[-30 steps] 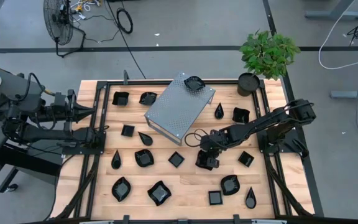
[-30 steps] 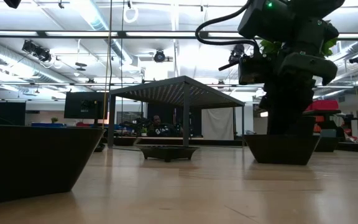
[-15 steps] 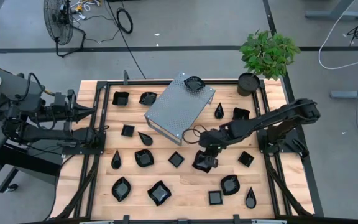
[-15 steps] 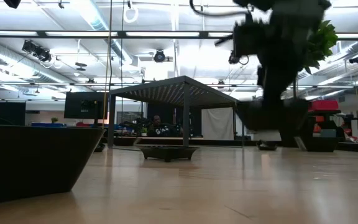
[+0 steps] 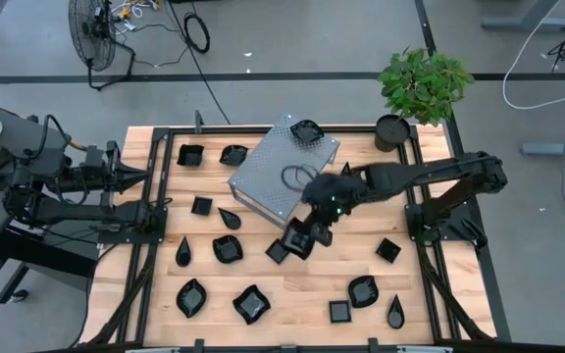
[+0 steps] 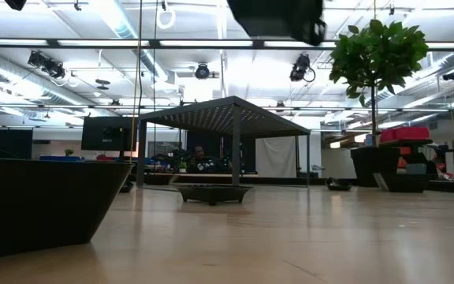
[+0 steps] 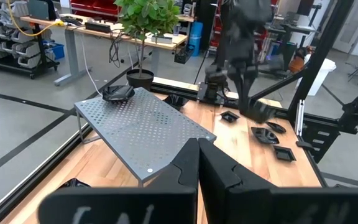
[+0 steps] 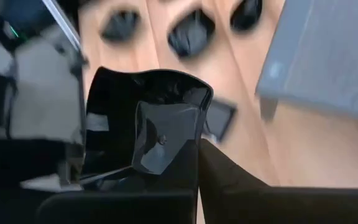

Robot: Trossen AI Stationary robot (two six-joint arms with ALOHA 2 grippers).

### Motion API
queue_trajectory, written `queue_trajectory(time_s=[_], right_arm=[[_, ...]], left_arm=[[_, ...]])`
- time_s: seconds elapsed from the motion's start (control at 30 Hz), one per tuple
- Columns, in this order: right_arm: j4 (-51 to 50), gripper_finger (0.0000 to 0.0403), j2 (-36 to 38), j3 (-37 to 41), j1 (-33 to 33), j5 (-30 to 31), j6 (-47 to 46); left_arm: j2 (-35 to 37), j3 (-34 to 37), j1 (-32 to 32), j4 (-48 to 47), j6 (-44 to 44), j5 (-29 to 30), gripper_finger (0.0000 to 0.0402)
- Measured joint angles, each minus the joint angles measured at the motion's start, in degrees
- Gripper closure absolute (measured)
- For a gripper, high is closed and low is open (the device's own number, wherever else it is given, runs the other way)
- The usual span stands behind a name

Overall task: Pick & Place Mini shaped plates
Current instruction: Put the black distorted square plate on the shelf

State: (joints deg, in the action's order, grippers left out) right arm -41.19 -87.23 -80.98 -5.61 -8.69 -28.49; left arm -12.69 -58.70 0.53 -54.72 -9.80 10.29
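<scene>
Several glossy black mini shaped plates lie flat on the wooden table (image 5: 430, 294), among them a square one (image 5: 276, 252) and a teardrop (image 5: 183, 251). One more plate (image 5: 307, 130) rests on the grey metal box (image 5: 284, 167). My right gripper (image 5: 310, 231) hangs above the table's middle, just in front of the box, shut on a square black plate (image 8: 143, 127). In the low view that plate and gripper are a dark shape (image 6: 278, 16) at the top. My left gripper (image 7: 197, 167) waits shut at the table's left edge, with nothing in it. My right gripper pinches the square plate's rim (image 8: 188, 144) at one side between its two fingers. The fingers slant down from the table's right. The plate (image 5: 295, 241) is lifted clear of the table and tilted, its hollow turned toward the wrist camera.
A potted plant (image 5: 392, 132) stands at the far right corner. A black frame (image 5: 145, 211) runs along the table's sides. Loose plates lie left, right and in front of the box; bare wood shows between them.
My right gripper has risen from the table with the square plate, moved toward the table's left and the grey box, and tipped. The plate, earlier down on the wood, now hangs clear and tilted.
</scene>
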Motion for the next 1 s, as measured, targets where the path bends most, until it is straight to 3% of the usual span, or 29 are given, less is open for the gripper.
queue_trajectory(time_s=[0.73,1.0], right_arm=[[-1.1,0.0403,-11.3,-20.2,10.7,-14.0,3.3],[-5.0,0.0403,-17.7,-27.3,13.4,-15.1,7.4]], left_arm=[[0.0,0.0,0.0,0.0,0.0,0.0,0.0396],[0.0,0.0,0.0,0.0,0.0,0.0,0.0396]])
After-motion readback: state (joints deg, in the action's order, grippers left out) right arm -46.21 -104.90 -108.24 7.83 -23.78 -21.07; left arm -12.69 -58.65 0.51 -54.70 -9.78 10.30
